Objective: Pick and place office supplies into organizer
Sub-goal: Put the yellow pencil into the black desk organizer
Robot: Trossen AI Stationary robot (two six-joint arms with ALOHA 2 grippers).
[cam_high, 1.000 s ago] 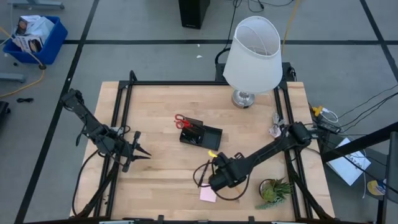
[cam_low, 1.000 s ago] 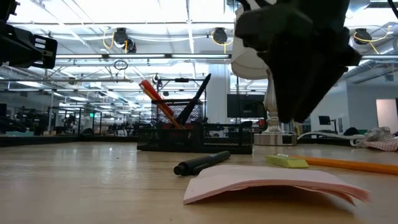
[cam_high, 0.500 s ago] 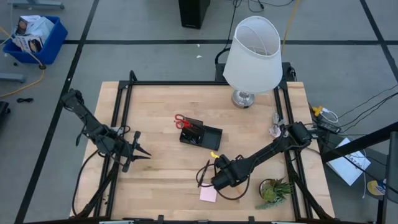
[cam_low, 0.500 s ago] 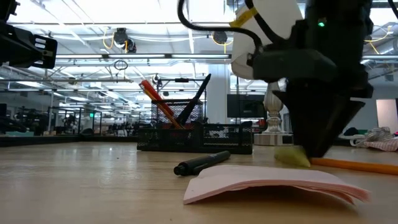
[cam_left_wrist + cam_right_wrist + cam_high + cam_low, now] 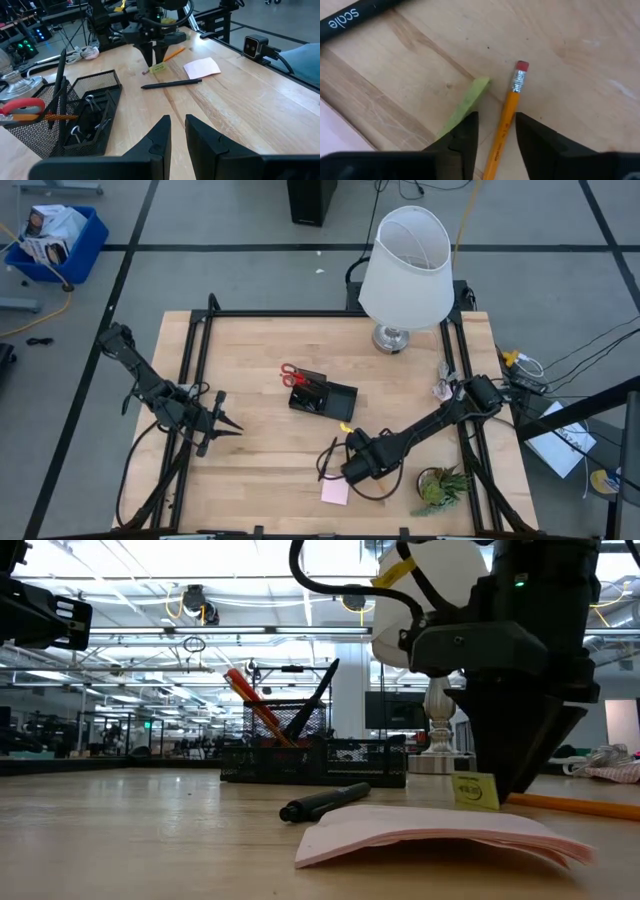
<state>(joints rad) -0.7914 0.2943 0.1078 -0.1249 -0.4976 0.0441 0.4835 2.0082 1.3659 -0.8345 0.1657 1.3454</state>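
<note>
Nearest in low view: pink pad [image 5: 440, 833] flat on table, black pen [image 5: 325, 802] just behind it.

R gripper [image 5: 515, 775] sits low over the yellow-green piece [image 5: 474, 790], fingers parted, one touching it. We judge they're straddling the pencil to pinch; not gripped yet. Piece tips up on edge, prob. levered by that finger.

R wrist view alone shows the pencil [image 5: 506, 117] between the fingers, the piece outside them.

Organizer [image 5: 322, 394] beyond, mid-table, scissors [image 5: 291, 375] already in.

L gripper [image 5: 222, 424] idles far left, fingers nearly closed, empty.
</note>
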